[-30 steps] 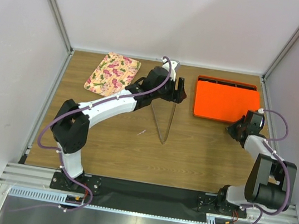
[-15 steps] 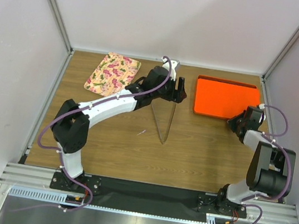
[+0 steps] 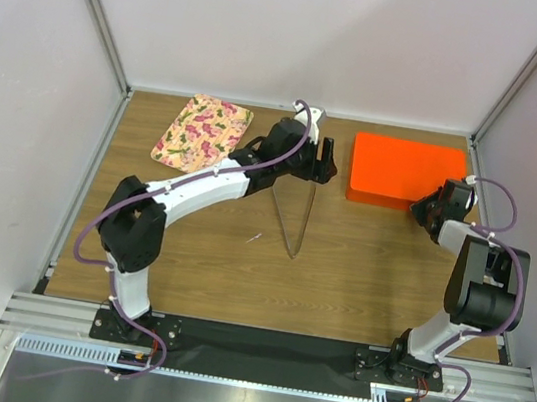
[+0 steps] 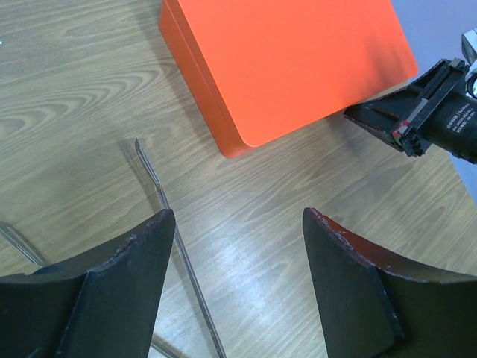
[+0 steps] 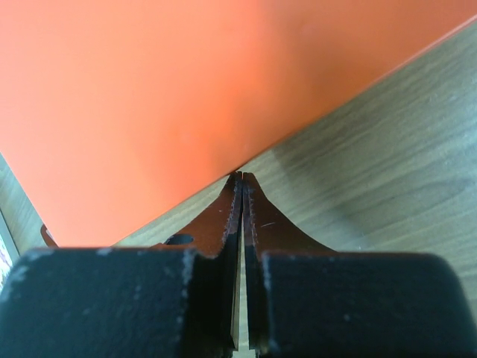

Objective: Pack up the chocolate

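Shows a wood-grain table (image 3: 339, 272) boxed by pale walls (image 3: 303, 34) on three sides, metal posts (image 3: 94, 13) rising at the far corners, with a floral tray (image 3: 203, 133) at 11 o'clock, an orange box (image 3: 399, 170) lying lid-down at 1 o'clock, and a thin wire V (image 3: 285, 222) near the centre. Finds the left gripper (image 4: 238, 224) spread wide and empty over bare wood at the box's 9 o'clock side, the right gripper (image 5: 242, 179) pinched tight on nothing, tips right at the box's front edge. Cannot tell where the chocolate lies.
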Robot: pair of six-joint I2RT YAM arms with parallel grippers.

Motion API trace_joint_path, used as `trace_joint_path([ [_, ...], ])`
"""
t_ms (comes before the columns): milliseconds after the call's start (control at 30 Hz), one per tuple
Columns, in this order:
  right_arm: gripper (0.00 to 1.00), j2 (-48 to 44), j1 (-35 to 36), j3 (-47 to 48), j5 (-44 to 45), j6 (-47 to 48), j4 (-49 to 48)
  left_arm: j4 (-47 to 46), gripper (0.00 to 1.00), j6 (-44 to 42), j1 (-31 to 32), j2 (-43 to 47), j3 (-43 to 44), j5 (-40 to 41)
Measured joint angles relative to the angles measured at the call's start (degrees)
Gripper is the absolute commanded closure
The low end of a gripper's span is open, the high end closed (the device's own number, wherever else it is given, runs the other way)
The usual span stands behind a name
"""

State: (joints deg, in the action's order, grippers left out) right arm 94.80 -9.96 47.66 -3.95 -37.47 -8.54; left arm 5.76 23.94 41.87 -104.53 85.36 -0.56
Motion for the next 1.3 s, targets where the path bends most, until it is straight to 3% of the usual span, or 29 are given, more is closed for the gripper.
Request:
trace_joint_path([
  [300, 1.00, 0.70, -0.61, 1.03, -0.42, 0.20, 0.13, -0.33, 0.25, 0.02, 0.00, -0.92, 0.81, -0.28],
  [567, 1.00, 1.44, -1.20, 1.33, -1.49, 0.24, 0.11, -3.65, 0.26, -0.59, 0.42, -4.04, 2.69, -6.23],
  [933, 1.00, 1.81, -1.92, 1.40, -4.13, 0.96, -1.29, -9.16, 0.26, -3.04, 4.61, -15.65, 14.01, -13.20],
  [1300, 1.00, 2.16, -2.58, 1.38, -9.07, -0.57, -6.99, -11.43, 0.26, -1.95, 5.64, -25.24, 20.65, -15.15],
])
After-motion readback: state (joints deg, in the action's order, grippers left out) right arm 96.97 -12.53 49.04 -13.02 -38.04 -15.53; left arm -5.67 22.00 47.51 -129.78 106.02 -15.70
